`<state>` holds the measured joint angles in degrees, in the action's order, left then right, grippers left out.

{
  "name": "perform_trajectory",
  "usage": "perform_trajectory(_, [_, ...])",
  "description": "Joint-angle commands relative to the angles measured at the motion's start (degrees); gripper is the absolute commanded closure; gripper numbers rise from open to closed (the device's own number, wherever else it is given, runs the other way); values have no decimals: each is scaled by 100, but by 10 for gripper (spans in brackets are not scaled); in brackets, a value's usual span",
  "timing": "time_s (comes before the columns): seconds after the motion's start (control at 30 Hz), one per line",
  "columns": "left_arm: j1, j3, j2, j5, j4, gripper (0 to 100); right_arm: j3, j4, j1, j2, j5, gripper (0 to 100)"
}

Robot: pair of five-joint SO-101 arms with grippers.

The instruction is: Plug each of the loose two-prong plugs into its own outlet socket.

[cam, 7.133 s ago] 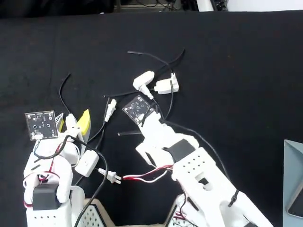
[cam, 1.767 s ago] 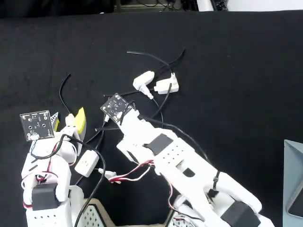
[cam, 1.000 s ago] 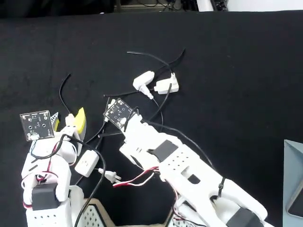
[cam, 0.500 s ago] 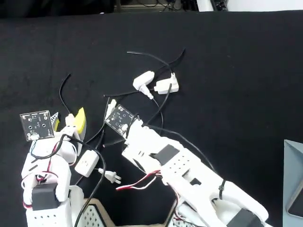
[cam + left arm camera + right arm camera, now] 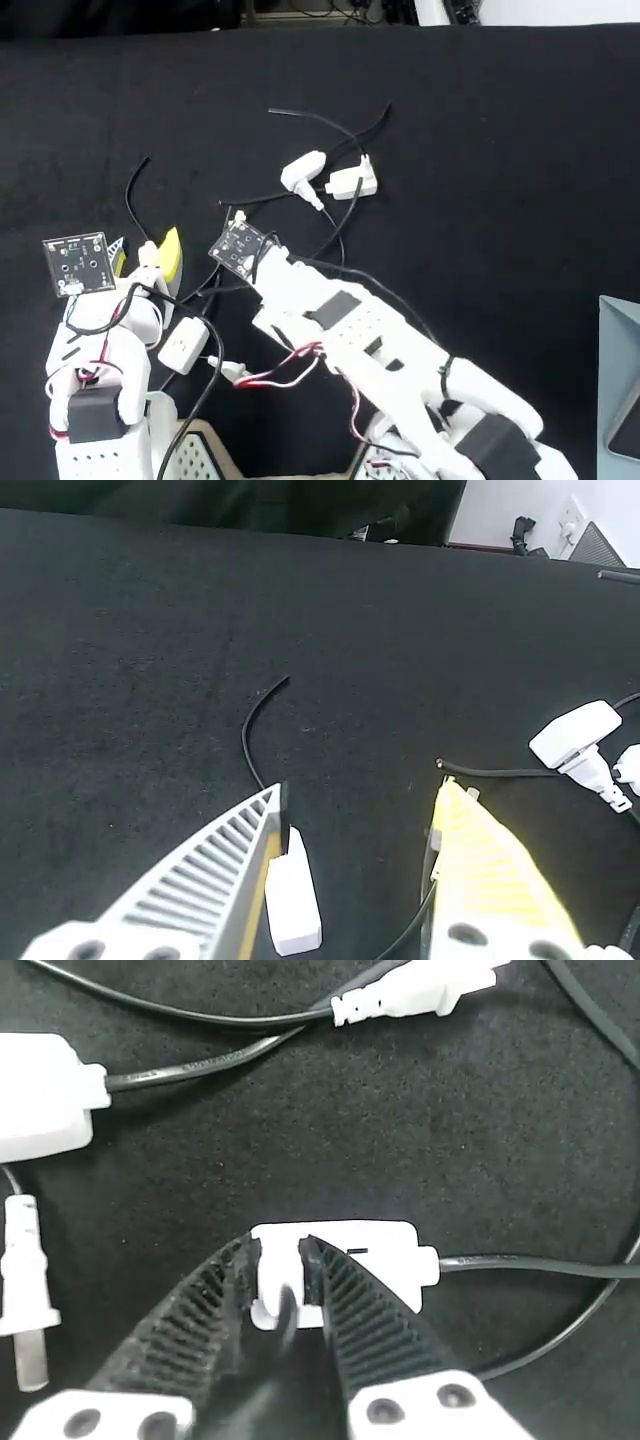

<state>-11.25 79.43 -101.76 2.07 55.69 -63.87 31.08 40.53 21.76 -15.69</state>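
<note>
My right gripper (image 5: 280, 1252) is shut on a white plug at the end of a white socket block (image 5: 350, 1260) whose cord runs off sideways. A slim white plug (image 5: 420, 995) lies beyond it; another socket (image 5: 40, 1095) and a two-prong plug (image 5: 25, 1290) lie to one side. From above, the right arm's wrist board (image 5: 240, 250) covers that spot. My left gripper (image 5: 150, 245) (image 5: 360, 790) stands open at the table's near left. A white plug (image 5: 290, 900) rests against its grey finger (image 5: 240, 840). Farther back lie a plug (image 5: 303, 168) and a socket (image 5: 352, 182).
Black cords (image 5: 330, 130) loop across the middle of the black cloth. A white socket (image 5: 185, 345) and a pronged plug (image 5: 235, 372) lie between the two arm bases. A grey object (image 5: 622, 390) sits at the right edge. The cloth's far and right parts are bare.
The right arm has swung left from the table's middle toward the left arm and kept shifting in the last second. The left arm moved slightly early on, then stayed still.
</note>
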Motion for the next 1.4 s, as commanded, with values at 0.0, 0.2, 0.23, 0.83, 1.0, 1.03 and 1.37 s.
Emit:
perform_trajectory(0.0, [40, -31, 0, -9, -132, 750, -13, 26, -360, -391, -202, 987])
perform_trajectory(0.2, [31, -31, -9, -9, -132, 750, 66, 44, -422, -312, -237, 987])
perform_trajectory(0.23, [31, -31, -18, -9, -114, 750, 145, 141, -492, -224, -237, 987])
perform_trajectory(0.83, [48, -22, -26, -9, -97, 752, 2774, 782, -1793, 286, -229, 987])
perform_trajectory(1.0, [48, -13, -26, -9, -97, 752, 2993, -396, -2163, -655, -229, 987])
perform_trajectory(1.03, [48, -13, -26, -9, -97, 752, 3037, -607, -2163, -831, -229, 987])
perform_trajectory(1.37, [57, 57, -35, -9, -132, 752, 4400, -1169, -2374, -2782, -202, 953])
